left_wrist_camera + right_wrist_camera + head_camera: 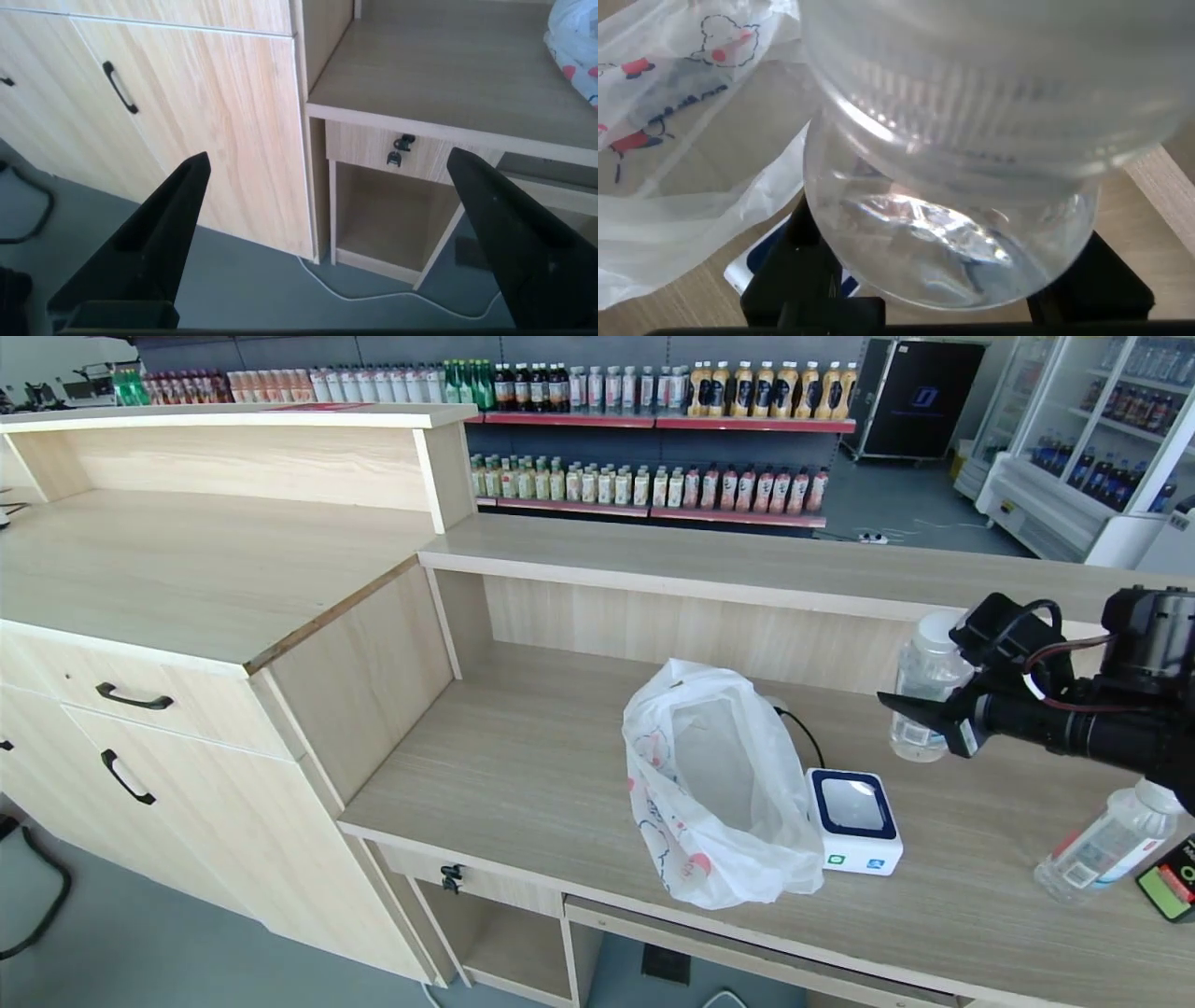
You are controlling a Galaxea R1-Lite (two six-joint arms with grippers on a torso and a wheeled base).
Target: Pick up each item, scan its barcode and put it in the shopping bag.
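We find the right gripper (920, 711) with its fingers pinching a clear plastic bottle with a white cap (926, 663). The bottle is held upright near the rear of the light wooden table (523, 765), behind and to the right of the white square barcode scanner with a dark-framed window (854, 817). The white printed plastic shopping bag (719, 784) lies open on the table, touching the scanner. A second clear bottle (1106, 845) stands upright at the table's right. The left gripper (327, 243) is held up in front of the table with its fingers spread and gripping nothing.
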